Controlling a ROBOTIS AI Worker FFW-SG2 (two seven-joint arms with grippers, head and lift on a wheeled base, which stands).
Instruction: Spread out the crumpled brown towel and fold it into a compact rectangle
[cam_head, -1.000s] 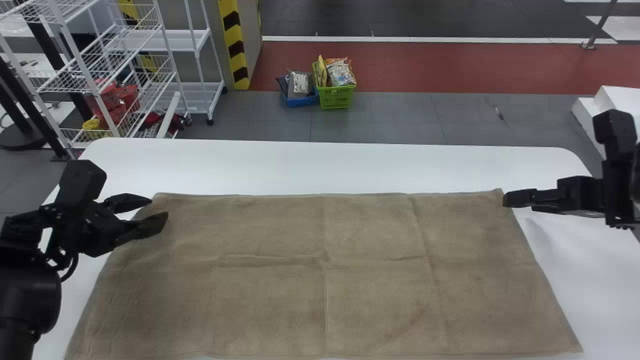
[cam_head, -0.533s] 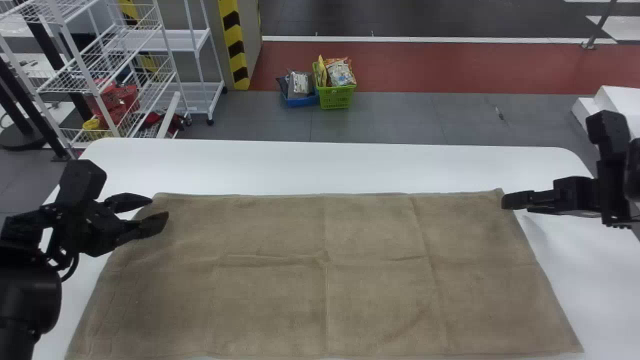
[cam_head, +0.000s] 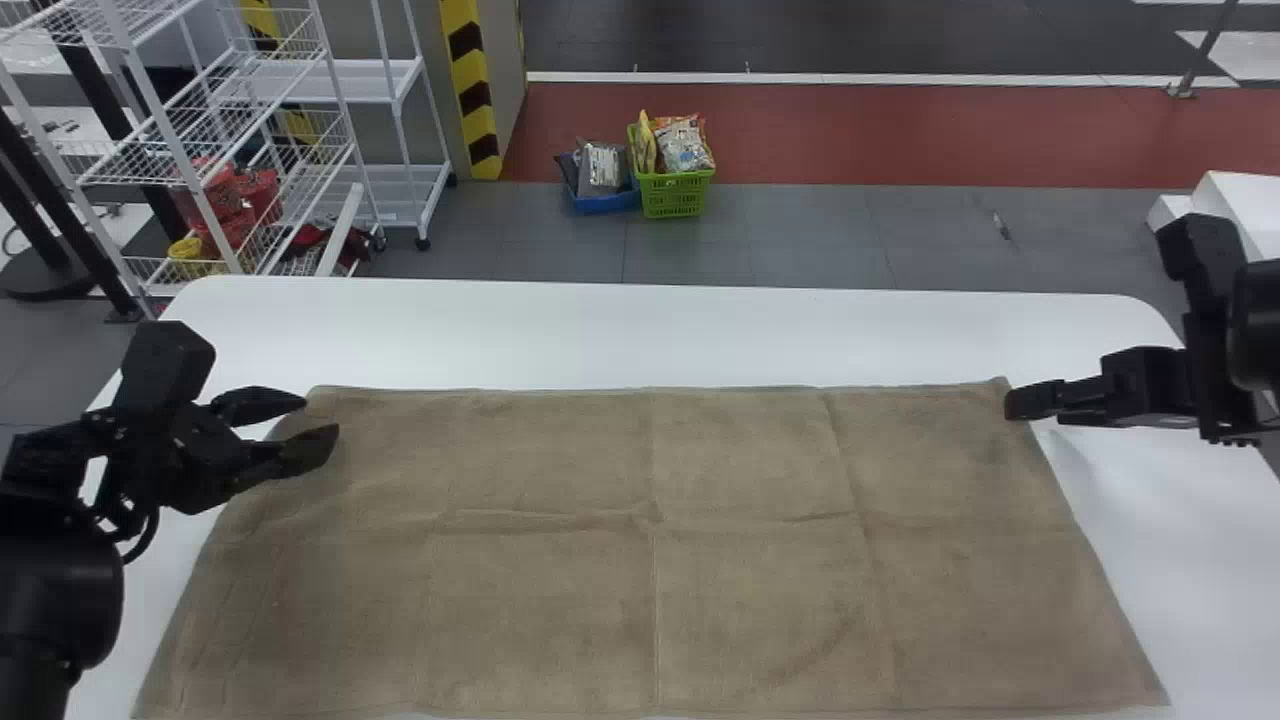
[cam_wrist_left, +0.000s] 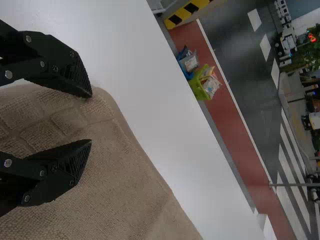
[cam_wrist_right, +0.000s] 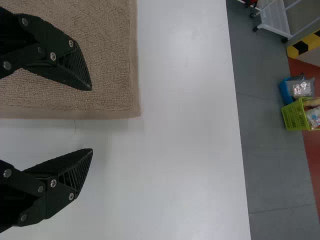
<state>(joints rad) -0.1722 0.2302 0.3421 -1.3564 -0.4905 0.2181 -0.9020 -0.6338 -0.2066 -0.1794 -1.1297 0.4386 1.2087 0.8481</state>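
Brown towel (cam_head: 650, 600): flat, unfolded on the counter (cam_head: 700, 330), from centre down to 6 o'clock.
Left end effector (cam_wrist_left: 91, 118): about half open, gripping nothing, at the towel's 10 o'clock corner.
Right end effector (cam_wrist_right: 92, 119): about half open, empty, straddling the towel's side edge near its 2 o'clock corner.
Likely purpose: pinching both far corners for one even fold towards 6 o'clock.
Unclear: fingertip contact with cloth; the 7 o'clock corner is cut off.

The towel (cam_head: 560, 600) is brown, the basket (cam_head: 674, 194) green.
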